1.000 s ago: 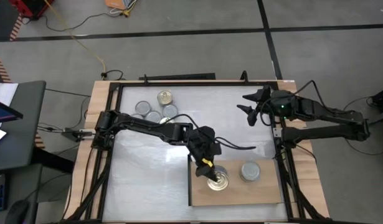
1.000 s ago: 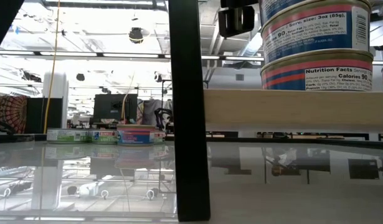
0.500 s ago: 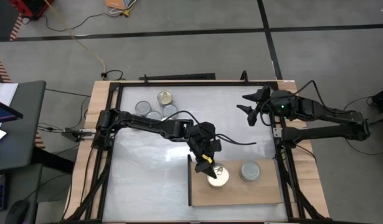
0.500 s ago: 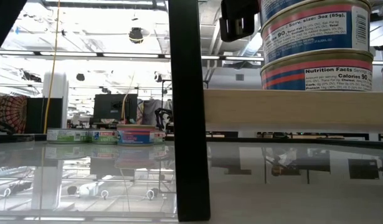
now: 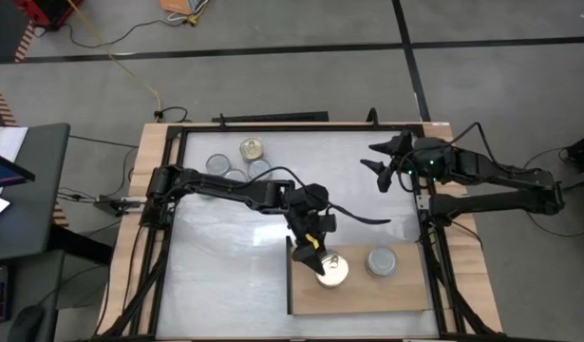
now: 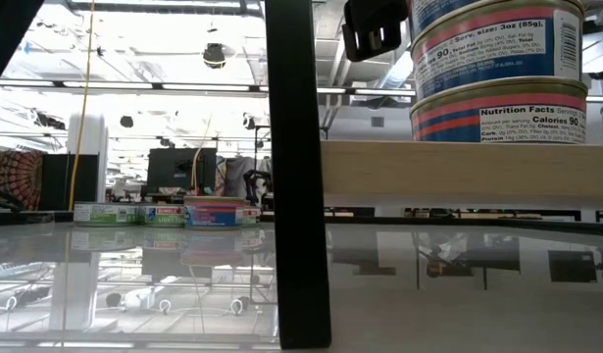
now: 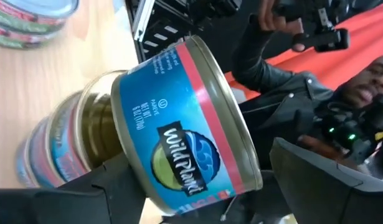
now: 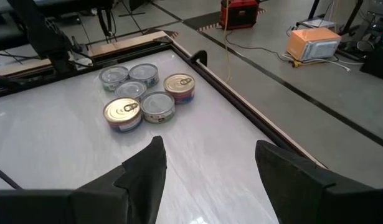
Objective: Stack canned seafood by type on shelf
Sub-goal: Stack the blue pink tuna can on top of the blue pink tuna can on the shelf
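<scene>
A stack of blue-and-red labelled round tins with a gold pull-tab lid [image 5: 333, 270] stands on the light-brown wooden shelf board [image 5: 360, 294], beside a second stack of silver-grey-lidded tins [image 5: 381, 260]. The left gripper [image 5: 313, 249] hovers at the gold-lidded stack's far edge, jaws spread around the top can without pinching it. Well away from the board, the right gripper [image 5: 384, 163] waits, jaws parted and empty. Six loose tins [image 8: 143, 97] cluster at the table's far corner.
</scene>
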### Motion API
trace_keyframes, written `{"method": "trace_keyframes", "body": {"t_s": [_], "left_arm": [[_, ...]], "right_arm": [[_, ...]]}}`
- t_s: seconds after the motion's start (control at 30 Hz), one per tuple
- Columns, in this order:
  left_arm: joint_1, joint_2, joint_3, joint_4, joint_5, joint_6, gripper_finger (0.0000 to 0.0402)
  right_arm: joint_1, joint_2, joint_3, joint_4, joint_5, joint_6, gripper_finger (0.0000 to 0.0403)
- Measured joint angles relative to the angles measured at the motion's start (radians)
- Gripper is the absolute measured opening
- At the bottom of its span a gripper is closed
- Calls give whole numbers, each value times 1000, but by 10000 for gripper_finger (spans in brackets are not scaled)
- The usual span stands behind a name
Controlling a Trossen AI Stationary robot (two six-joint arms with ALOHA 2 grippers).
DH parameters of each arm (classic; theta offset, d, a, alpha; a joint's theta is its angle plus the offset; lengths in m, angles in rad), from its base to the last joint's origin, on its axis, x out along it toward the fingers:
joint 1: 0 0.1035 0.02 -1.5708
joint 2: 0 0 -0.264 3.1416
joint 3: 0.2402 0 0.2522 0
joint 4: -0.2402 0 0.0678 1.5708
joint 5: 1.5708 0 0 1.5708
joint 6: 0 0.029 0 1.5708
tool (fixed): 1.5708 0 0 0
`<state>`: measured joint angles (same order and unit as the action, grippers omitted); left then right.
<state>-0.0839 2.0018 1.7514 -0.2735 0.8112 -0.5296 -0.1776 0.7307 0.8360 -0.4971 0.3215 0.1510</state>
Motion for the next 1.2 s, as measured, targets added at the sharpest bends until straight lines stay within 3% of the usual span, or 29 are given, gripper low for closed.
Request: {"method": "trace_keyframes", "body": {"t_s": [0.13,0.3,0.87,1.07,1.2], "left_arm": [[12,0,61,-125,-19,122,312],[6,0,145,-347,-167,301,312],[14,-9,182,-379,-202,410,312],[13,-76,208,-599,-522,632,311],[17,-147,123,-550,-582,664,298]], "right_arm": [[0,0,0,12,-6,-2,272],[0,0,0,12,-8,-2,272],[0,0,0,12,-8,10,272],[4,3,-2,-7,-8,37,272],[28,4,-38,40,-7,45,272]]}}
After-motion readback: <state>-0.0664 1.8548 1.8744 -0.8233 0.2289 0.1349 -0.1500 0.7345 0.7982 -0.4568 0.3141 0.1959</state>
